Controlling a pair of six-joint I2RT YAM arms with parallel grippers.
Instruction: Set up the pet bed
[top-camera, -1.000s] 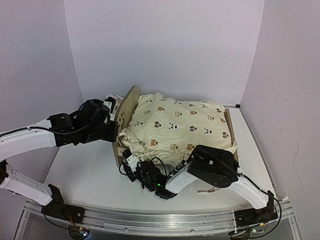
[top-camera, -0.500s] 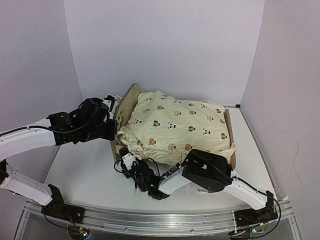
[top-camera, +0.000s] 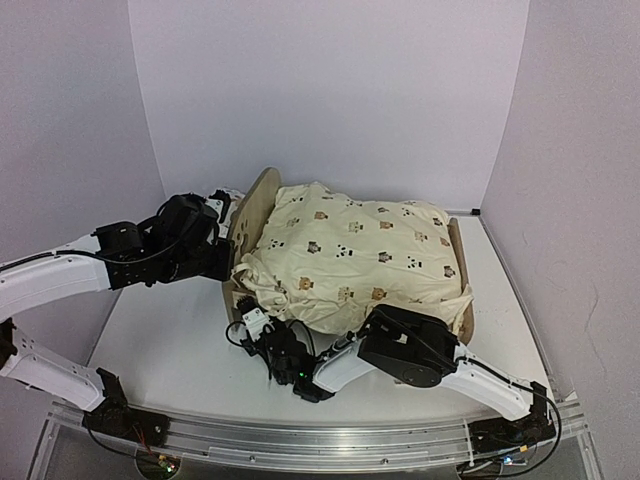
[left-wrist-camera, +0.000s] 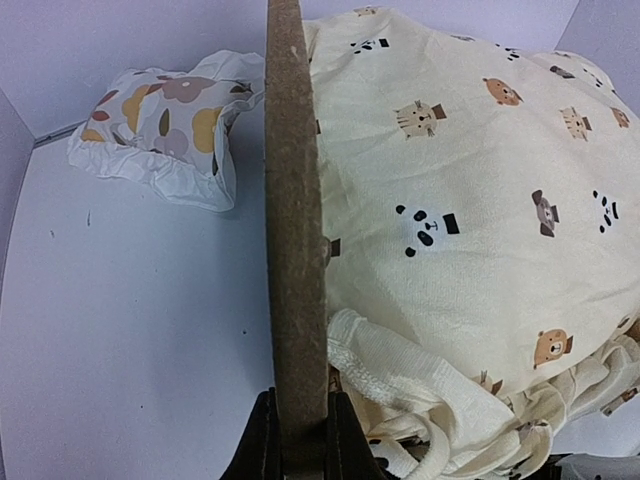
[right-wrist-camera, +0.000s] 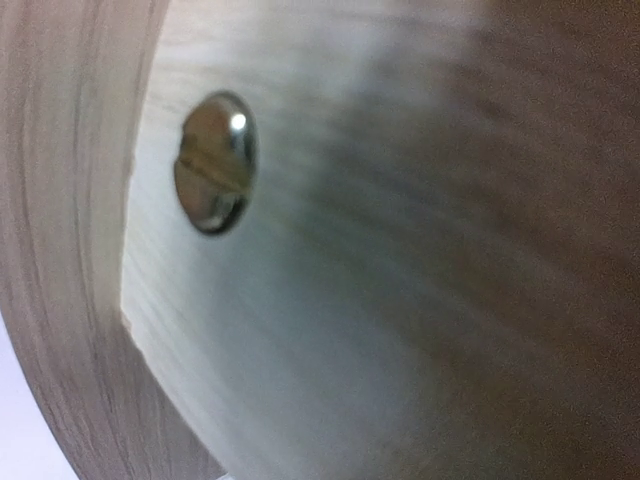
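The pet bed (top-camera: 256, 206) stands mid-table, a plywood frame with rounded end boards. A cream animal-print quilt (top-camera: 350, 250) is heaped over it and hides its base. My left gripper (top-camera: 226, 260) is shut on the edge of the left end board (left-wrist-camera: 295, 250), one finger on each face (left-wrist-camera: 262, 445). My right gripper (top-camera: 252, 320) sits low at the near corner of that same board. Its wrist view is filled by blurred plywood (right-wrist-camera: 400, 300) with a metal screw head (right-wrist-camera: 213, 160). Its fingers do not show.
A small leaf-print pillow (left-wrist-camera: 165, 125) lies on the table outside the left end board, toward the back wall. The quilt's ruffled hem (left-wrist-camera: 420, 400) bunches against the board's inner face. The right end board (top-camera: 458, 245) stands near the right wall.
My right arm has slid a little left along the bed's near side, its gripper still close against the left board's near corner. The left gripper keeps its hold.
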